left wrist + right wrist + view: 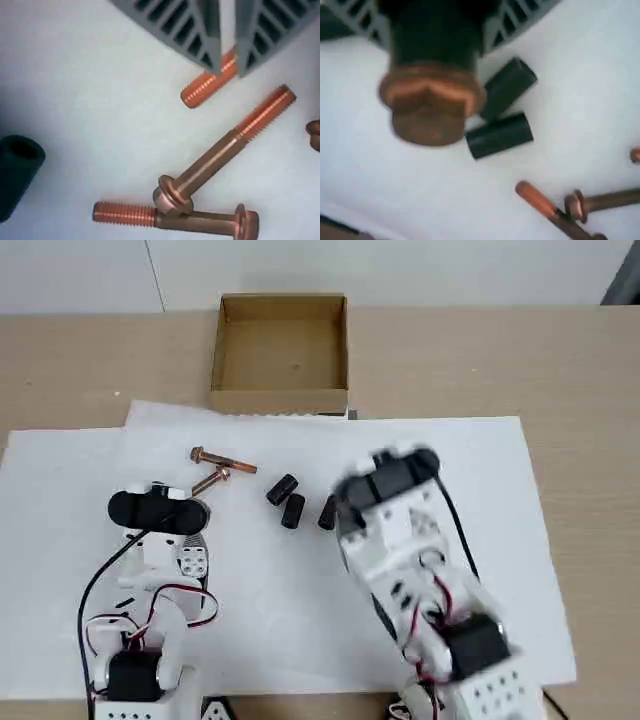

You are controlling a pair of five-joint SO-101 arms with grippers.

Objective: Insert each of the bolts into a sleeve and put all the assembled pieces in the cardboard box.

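While your right gripper [435, 25] clamps a black sleeve [432, 47] with a copper flanged bolt head [430, 105] poking out, your left gripper [227, 67] is open above a second bolt [200, 92], copper and threaded, near two loose bolts [220, 150].

Overhead; wrists close, perhaps sharing bolts [225, 147].
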